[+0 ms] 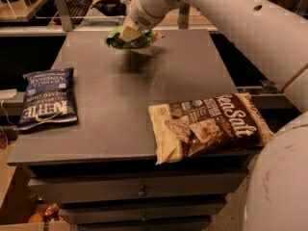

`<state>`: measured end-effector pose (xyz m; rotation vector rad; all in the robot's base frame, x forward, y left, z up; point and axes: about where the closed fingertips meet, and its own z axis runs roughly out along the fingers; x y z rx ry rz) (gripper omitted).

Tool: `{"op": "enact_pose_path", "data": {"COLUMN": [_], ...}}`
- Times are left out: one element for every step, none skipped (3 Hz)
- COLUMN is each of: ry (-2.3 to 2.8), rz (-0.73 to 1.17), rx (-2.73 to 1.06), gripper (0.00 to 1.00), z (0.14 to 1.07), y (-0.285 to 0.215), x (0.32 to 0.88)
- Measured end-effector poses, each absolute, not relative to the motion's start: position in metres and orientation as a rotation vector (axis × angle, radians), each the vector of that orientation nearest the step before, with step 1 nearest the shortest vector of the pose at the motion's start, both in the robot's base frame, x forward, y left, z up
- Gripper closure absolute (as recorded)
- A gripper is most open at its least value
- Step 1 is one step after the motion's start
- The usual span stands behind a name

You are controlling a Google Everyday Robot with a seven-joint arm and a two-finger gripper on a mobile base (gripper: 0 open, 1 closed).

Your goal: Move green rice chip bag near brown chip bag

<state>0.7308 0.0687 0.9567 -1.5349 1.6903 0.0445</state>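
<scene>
The green rice chip bag (143, 40) hangs above the far end of the grey table (120, 109), its shadow on the tabletop beneath, pinched in the clenched gripper (129, 33). This looks like the carry step. The next move calls for bringing it a little to the right and setting it down on the far part of the table, well clear of the blue Kettle bag (48, 97) at the left.

The green rice chip bag (138, 40), small, crinkly and bright green, hangs crumpled above the far part of the worktop (120, 100), its shadow on the grey surface below. The gripper (129, 33) is at its top, jaws closed on it. The brown chip bag (207, 126), dark brown with cream edges and white "Sea Salt" lettering, lies flat and face up at the near right corner, well apart.
</scene>
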Motion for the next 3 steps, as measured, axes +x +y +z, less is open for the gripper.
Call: {"op": "enact_pose_path", "data": {"ry": [1.718, 1.765, 1.833], "rz": [0.051, 0.045, 0.018], "rx": [-1.569, -1.577, -1.558], "gripper": [1.0, 1.0, 1.0], "z": [0.954, 0.951, 0.951], "y": [0.06, 0.044, 0.02], "x": [0.702, 0.676, 0.65]}}
